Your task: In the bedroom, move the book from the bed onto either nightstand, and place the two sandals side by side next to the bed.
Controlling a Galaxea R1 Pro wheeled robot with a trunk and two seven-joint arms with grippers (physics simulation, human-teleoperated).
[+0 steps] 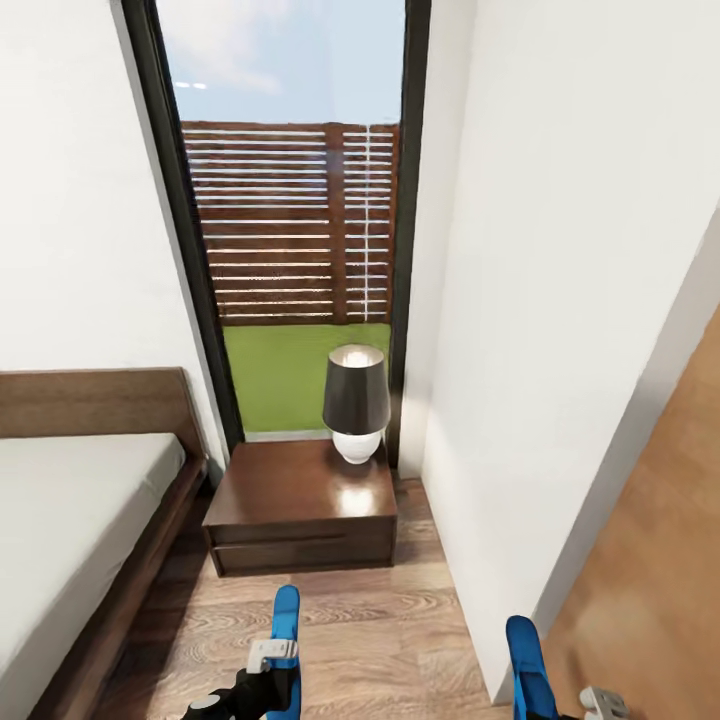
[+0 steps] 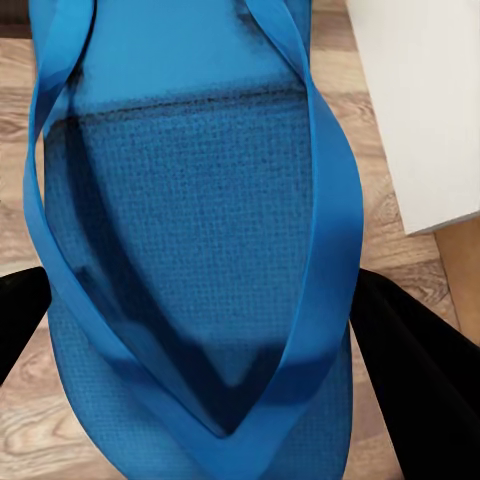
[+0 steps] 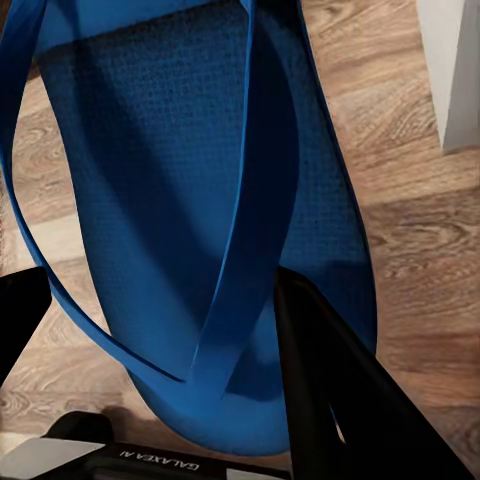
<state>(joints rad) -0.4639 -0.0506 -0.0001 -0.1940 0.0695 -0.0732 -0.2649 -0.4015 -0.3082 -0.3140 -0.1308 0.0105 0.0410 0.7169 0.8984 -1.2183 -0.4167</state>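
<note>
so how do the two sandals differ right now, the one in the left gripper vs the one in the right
In the head view the left sandal stands over bare floor in front of the nightstand; the right sandal sits lower in frame, by the white wall. The left one shows a narrow edge, the right one more sole. Both are bright blue and gripped.
</note>
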